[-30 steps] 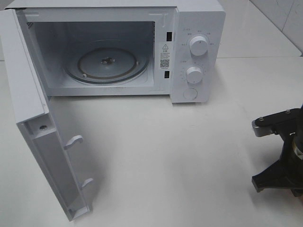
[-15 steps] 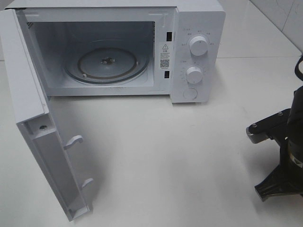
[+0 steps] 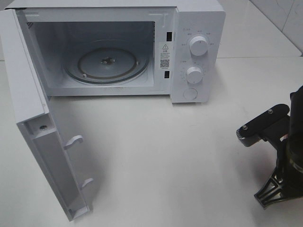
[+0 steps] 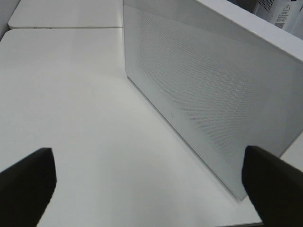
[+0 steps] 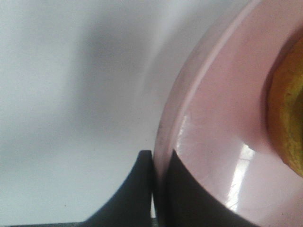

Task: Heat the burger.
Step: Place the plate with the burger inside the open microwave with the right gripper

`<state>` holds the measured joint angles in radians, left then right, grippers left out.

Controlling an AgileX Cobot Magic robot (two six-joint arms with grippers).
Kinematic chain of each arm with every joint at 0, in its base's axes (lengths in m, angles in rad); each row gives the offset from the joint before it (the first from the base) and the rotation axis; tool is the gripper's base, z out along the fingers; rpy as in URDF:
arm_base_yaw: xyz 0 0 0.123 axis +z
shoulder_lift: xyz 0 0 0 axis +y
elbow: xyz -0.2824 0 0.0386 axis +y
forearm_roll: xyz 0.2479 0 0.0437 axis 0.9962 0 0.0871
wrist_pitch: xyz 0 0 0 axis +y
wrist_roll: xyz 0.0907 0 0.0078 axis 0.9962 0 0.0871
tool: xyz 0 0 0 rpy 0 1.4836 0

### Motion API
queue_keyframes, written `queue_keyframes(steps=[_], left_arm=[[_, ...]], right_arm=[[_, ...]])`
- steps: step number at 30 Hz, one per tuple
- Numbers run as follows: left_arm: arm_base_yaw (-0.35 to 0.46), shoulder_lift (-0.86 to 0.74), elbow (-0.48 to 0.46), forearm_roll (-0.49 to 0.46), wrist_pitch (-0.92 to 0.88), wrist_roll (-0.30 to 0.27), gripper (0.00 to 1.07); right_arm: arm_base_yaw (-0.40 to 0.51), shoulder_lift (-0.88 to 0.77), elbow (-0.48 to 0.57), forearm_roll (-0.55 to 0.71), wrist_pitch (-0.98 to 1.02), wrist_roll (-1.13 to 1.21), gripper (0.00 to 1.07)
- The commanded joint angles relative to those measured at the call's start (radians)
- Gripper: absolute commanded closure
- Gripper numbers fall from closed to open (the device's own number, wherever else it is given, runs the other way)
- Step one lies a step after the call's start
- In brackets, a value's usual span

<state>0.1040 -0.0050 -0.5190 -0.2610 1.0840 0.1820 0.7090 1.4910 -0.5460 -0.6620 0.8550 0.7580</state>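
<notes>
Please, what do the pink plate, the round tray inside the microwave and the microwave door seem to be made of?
The pink plate is probably glazed ceramic or glossy plastic: it is smooth, with sharp bright reflections. The turntable is likely clear glass, since the oven floor and centre hub show through it. The microwave door looks like white painted metal or plastic with a matte finish and a fine dotted mesh panel.
</notes>
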Motion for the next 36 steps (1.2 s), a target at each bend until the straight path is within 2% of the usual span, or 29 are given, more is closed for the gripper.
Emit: queue_keyframes(steps=[1,3,5,8,10,18,24,36], left_arm=[[0.002,-0.017,0.003,-0.002,-0.012,-0.001,0.07],[0.002,-0.017,0.003,-0.002,-0.012,-0.001,0.07],[0.002,-0.017,0.003,-0.002,-0.012,-0.001,0.07],[0.002,-0.017,0.003,-0.002,-0.012,-0.001,0.07],[0.002,-0.017,0.003,-0.002,-0.012,-0.001,0.07],[0.002,-0.017,0.003,-0.002,-0.012,-0.001,0.07],[0.002,-0.017,0.003,-0.002,-0.012,-0.001,0.07],[0.002,-0.017,0.003,-0.002,-0.012,-0.001,0.07]], right_arm=[[0.024,-0.033,-0.001,-0.054,0.077,-0.034,1.07],[0.033,-0.043,-0.001,-0.054,0.083,-0.045,1.07],[0.088,-0.089,-0.001,-0.058,0.114,-0.057,1.07],[0.1,-0.098,-0.001,-0.058,0.125,-0.059,1.07],[0.159,-0.117,-0.001,-0.058,0.156,-0.073,1.07],[0.26,-0.123,-0.001,-0.066,0.146,-0.142,1.07],[0.277,-0.123,-0.001,-0.091,0.123,-0.238,1.07],[0.277,-0.123,-0.001,-0.154,-0.046,-0.393,1.07]])
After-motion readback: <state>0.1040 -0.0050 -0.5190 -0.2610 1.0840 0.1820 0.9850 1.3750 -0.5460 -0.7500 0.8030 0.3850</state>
